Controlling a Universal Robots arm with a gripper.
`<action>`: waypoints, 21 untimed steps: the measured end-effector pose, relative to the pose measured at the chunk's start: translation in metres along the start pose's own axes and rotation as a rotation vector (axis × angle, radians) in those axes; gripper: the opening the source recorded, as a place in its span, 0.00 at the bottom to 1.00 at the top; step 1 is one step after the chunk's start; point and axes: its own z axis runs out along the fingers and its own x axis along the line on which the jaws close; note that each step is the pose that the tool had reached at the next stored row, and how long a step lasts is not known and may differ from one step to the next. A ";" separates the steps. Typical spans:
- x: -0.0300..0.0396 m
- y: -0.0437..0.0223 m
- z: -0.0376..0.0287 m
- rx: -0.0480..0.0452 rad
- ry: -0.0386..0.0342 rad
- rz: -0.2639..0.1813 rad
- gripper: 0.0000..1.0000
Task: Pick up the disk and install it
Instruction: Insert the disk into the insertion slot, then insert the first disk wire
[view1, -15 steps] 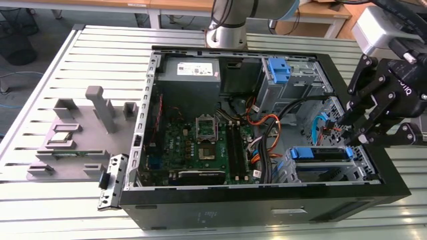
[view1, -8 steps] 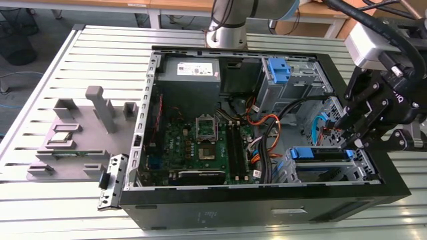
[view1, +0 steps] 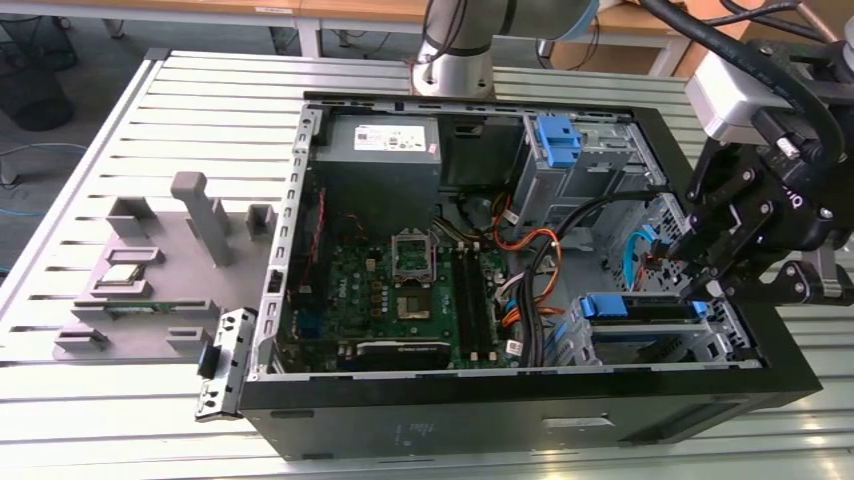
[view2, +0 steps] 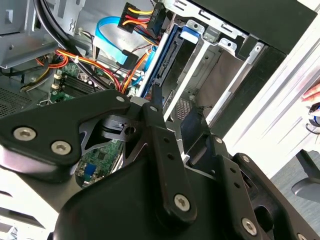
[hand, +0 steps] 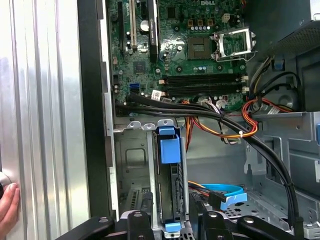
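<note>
Disk: your disk (hand: 167, 185) stands on edge in a slot of the metal drive cage (hand: 131, 160), in the corner of the open computer case (view1: 534, 420) nearest the exterior view's right. Its blue handle (view1: 641, 307) shows above the cage.
Gripper: your gripper (hand: 170, 219) hangs right over the cage. Its fingers (view2: 156, 100) are apart, one on either side of the disk's near end. You cannot tell whether they touch it.
Cables: a black and orange bundle (hand: 235, 131) crosses just past the handle, and a blue ribbon (hand: 225, 192) lies beside the cage.
Motherboard: the board (hand: 200, 55) lies beyond the cables.
Table: the case rests on a slatted metal table (view1: 134, 420).
Hand: a person's hand (hand: 7, 210) rests at the table edge.
</note>
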 end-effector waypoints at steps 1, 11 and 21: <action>0.0000 0.0000 0.0000 0.0000 0.0000 0.000 0.42; -0.0009 0.0002 0.0021 -0.0001 -0.0007 0.000 0.42; -0.0009 0.0003 0.0007 -0.0001 -0.0005 0.000 0.42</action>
